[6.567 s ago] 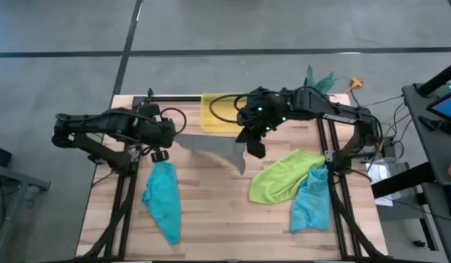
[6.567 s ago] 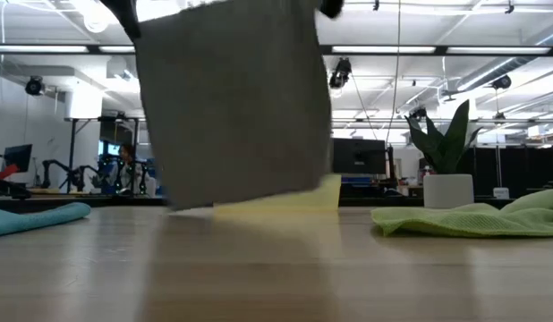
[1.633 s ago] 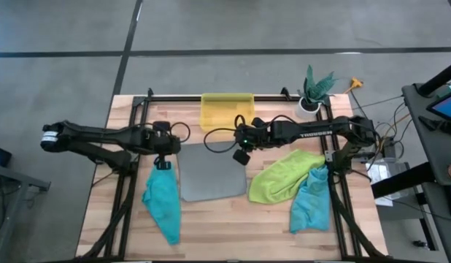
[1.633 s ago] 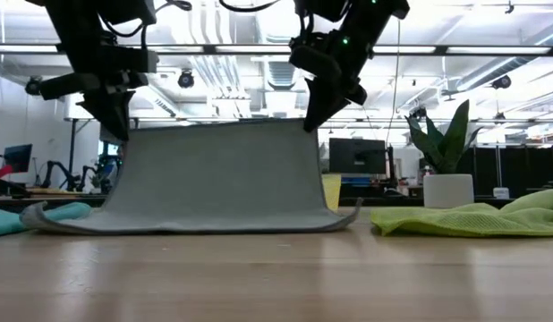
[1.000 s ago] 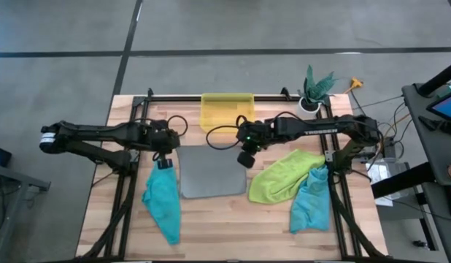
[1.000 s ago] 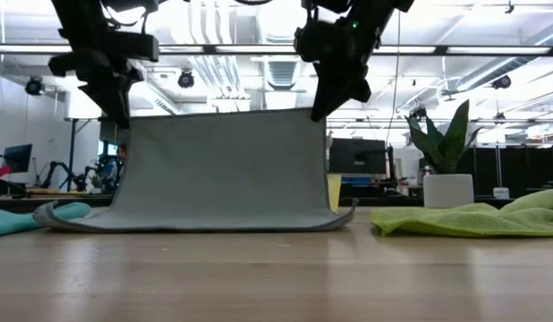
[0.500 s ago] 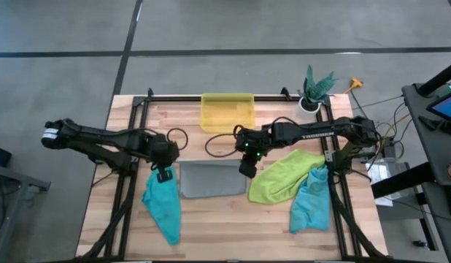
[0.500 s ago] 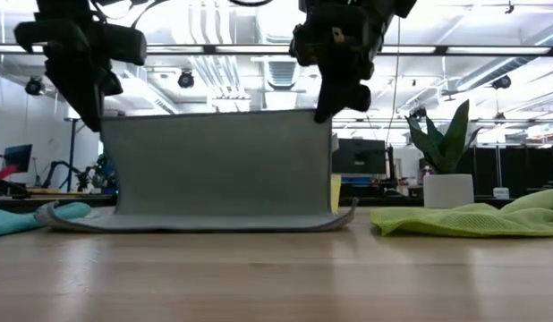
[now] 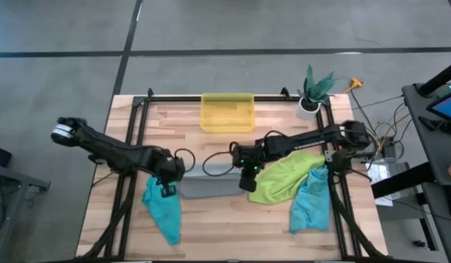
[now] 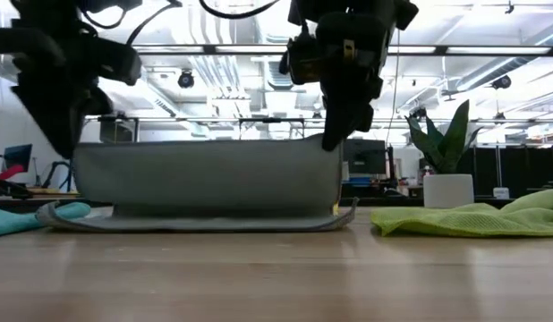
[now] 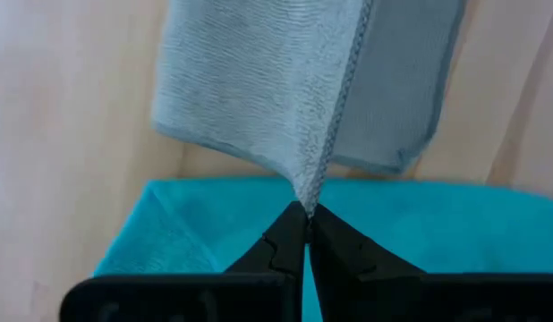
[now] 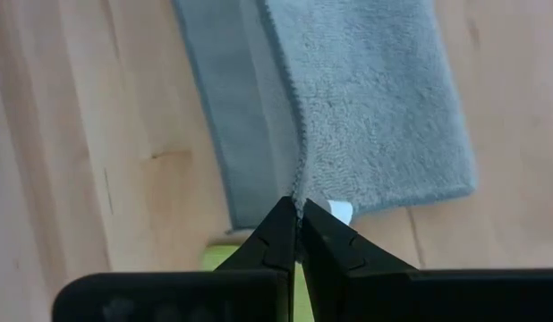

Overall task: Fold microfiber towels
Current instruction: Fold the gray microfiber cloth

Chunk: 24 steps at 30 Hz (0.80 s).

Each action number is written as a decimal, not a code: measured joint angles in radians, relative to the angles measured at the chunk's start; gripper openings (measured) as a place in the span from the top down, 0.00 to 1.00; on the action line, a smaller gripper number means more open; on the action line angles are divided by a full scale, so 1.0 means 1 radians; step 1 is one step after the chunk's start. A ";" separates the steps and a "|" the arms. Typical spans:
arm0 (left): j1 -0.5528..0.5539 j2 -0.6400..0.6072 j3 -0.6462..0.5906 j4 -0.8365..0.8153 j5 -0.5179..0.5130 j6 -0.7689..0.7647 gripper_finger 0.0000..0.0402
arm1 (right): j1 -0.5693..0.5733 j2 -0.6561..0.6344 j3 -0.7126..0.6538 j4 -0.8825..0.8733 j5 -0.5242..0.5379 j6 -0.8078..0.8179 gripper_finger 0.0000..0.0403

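Note:
The light grey towel (image 9: 209, 187) lies mid-table with its far half raised and carried over the near half; in the low view (image 10: 205, 183) it stands as a low wall above the part on the wood. My left gripper (image 9: 168, 188) is shut on its left corner, my right gripper (image 9: 247, 183) on its right corner. A teal towel (image 9: 162, 208) lies crumpled at the left. The lime green towel (image 9: 284, 175) and the second teal towel (image 9: 311, 204) lie in a heap at the right. My left gripper pinches the grey towel's raised left corner (image 11: 305, 199) between its two fingertips, coming from above. The edge runs taut toward the other gripper; the towel's lower part lies on the table. My right gripper pinches the raised right corner (image 12: 297, 199) between its fingertips, from above. The cloth hangs below it onto the table.
A yellow translucent bin (image 9: 227, 111) stands at the far edge, a potted plant (image 9: 311, 91) at the far right corner. Bare wood shows along the near edge in front of the grey towel.
Both grippers have carried the grey towel's held edge toward the table's near edge and lower. The raised part has folded over the part lying on the table, so the towel looks narrower from above and its standing wall is lower. Both stay shut.

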<state>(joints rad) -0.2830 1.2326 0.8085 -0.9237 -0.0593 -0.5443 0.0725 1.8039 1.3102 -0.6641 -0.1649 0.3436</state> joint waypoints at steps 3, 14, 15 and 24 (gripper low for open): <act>-0.022 0.018 -0.001 0.007 0.003 -0.001 1.00 | 0.014 0.014 0.000 0.014 0.000 0.004 0.98; -0.039 0.094 -0.010 0.106 0.041 -0.003 1.00 | 0.037 0.063 -0.002 0.026 0.000 0.004 0.98; -0.040 0.099 -0.008 0.117 0.046 -0.003 1.00 | 0.037 0.063 -0.002 0.026 0.000 0.004 0.98; -0.048 0.139 -0.007 0.165 0.085 -0.012 1.00 | 0.037 0.063 -0.004 0.026 0.006 0.012 0.98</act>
<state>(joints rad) -0.3313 1.3718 0.8011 -0.7584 0.0254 -0.5565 0.1093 1.8668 1.3064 -0.6380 -0.1592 0.3559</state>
